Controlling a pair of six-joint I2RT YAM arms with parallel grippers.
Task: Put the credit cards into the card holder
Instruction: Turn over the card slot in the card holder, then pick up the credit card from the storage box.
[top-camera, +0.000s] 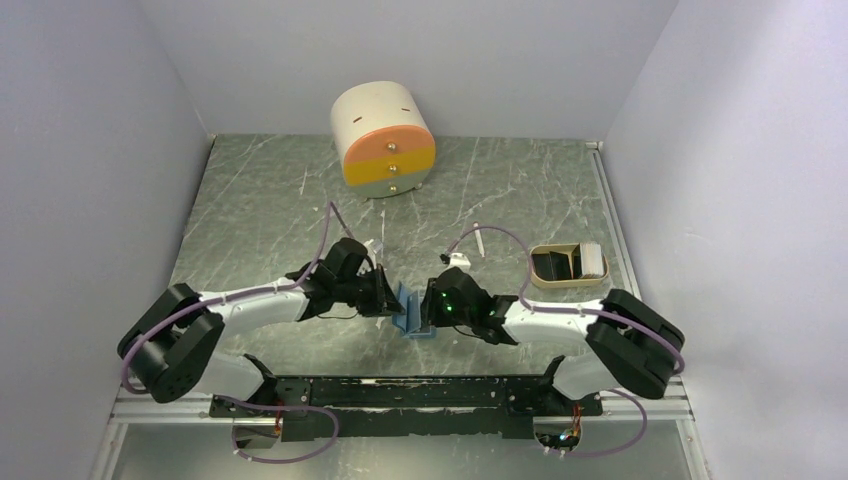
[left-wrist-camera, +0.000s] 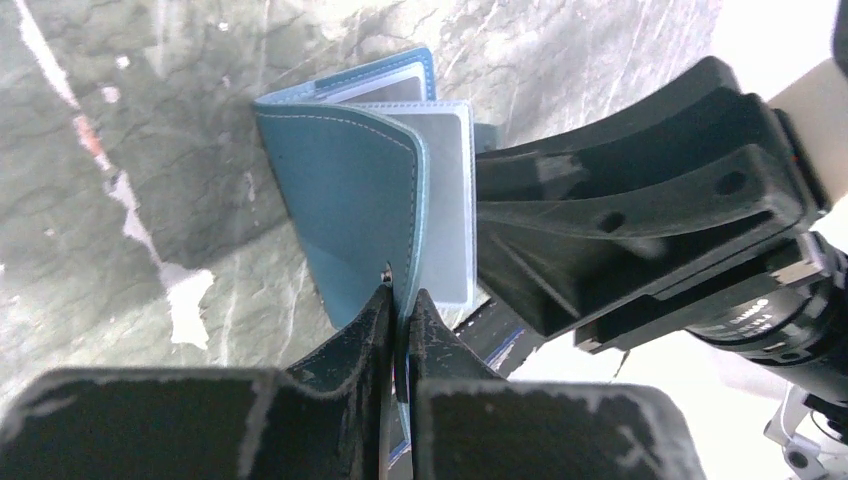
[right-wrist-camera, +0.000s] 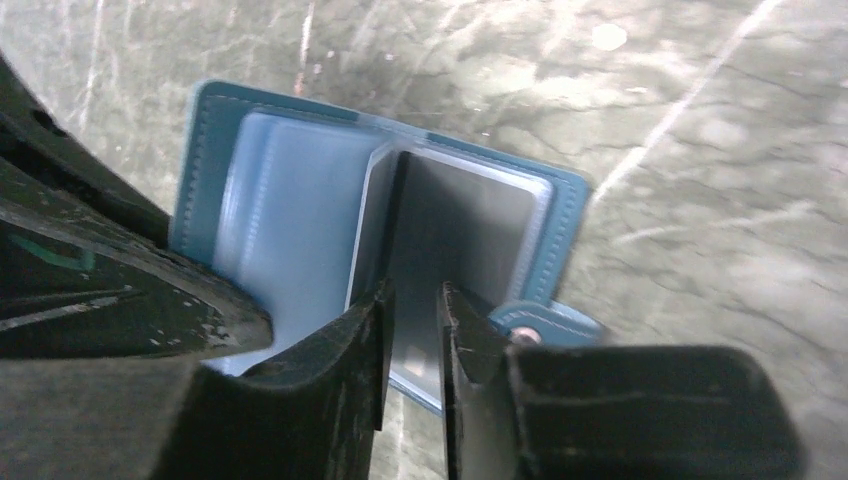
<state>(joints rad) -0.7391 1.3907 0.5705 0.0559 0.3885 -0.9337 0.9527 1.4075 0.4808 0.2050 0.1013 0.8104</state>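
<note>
Left tool (top-camera: 392, 298) and right tool (top-camera: 430, 312) meet at the card holder (top-camera: 414, 318), which stands open by the worktop's (top-camera: 260, 200) near edge, well apart from the far drawer unit (top-camera: 383, 140) and the right tray (top-camera: 568, 265).

Left wrist: left tool clamped on the teal cover's (left-wrist-camera: 345, 200) edge.

Right wrist: right tool's jaws narrowly apart, astride an inner sleeve (right-wrist-camera: 460, 240).

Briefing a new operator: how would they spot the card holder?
On the grey marble table, look near the near edge. The card holder is held open between the left end effector and right end effector, the only teal-blue thing, unlike the cream drawer unit and beige tray.
</note>
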